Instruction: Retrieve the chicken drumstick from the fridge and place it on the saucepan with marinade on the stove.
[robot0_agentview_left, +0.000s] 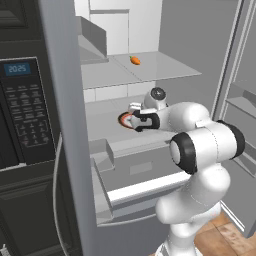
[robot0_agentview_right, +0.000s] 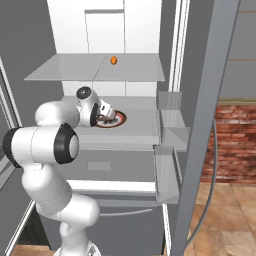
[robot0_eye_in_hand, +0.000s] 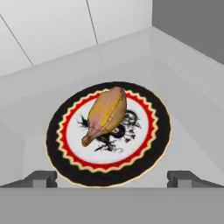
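Note:
The fridge (robot0_agentview_right: 125, 30) stands open with its white interior showing. On its middle shelf lies a round plate (robot0_eye_in_hand: 54, 131) with a black and red rim. The golden-brown chicken drumstick (robot0_eye_in_hand: 107, 114) rests on the plate's white middle, thin end toward me. My gripper (robot0_eye_in_hand: 113, 179) hovers just short of the plate's near rim, open, with nothing between its fingertips (robot0_eye_in_hand: 41, 178). From the base the gripper (robot0_agentview_left: 131, 119) (robot0_agentview_right: 107, 116) is seen reaching in over the plate (robot0_agentview_left: 122, 120) (robot0_agentview_right: 116, 120). The saucepan and the stove are out of view.
A small bright orange oval item (robot0_agentview_left: 135, 60) (robot0_agentview_right: 113, 60) lies on the upper glass shelf. Door bins (robot0_agentview_right: 167, 150) line the right door. The bottom drawer (robot0_agentview_left: 145, 187) sits below the arm. A black wall oven with keypad (robot0_agentview_left: 25, 110) stands left of the fridge door (robot0_agentview_left: 65, 125).

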